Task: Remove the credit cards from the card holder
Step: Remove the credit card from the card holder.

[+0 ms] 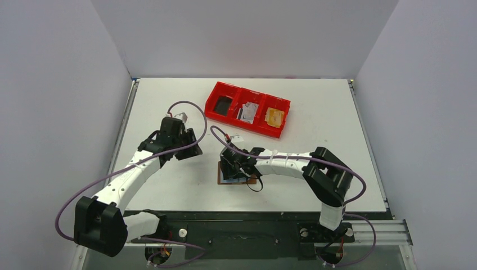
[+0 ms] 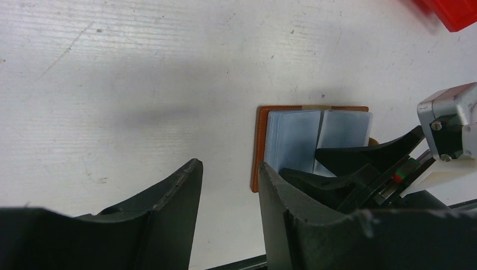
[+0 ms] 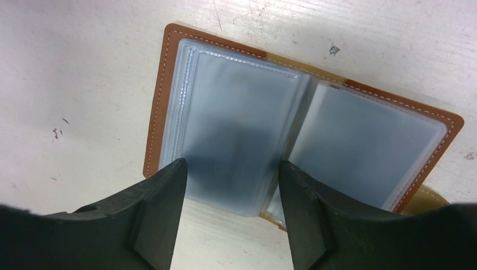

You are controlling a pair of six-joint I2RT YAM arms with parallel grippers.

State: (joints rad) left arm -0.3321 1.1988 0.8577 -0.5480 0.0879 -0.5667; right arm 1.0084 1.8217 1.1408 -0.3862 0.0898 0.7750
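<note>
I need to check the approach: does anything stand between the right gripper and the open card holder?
Nothing visible does. The right gripper hangs open directly over the card holder, its fingers above the clear sleeves.

Your left arm (image 1: 132, 171) reaches forward over the left half of the tabletop (image 1: 315, 118) with its elbow bent. The left pincer (image 2: 228, 169) points down, clear of the surface, jaws apart and empty. Your right arm (image 1: 287, 160) folds in from the right edge, forearm low and level. The right pincer (image 3: 232, 169) sits low near tabletop centre, jaws parted.
</note>
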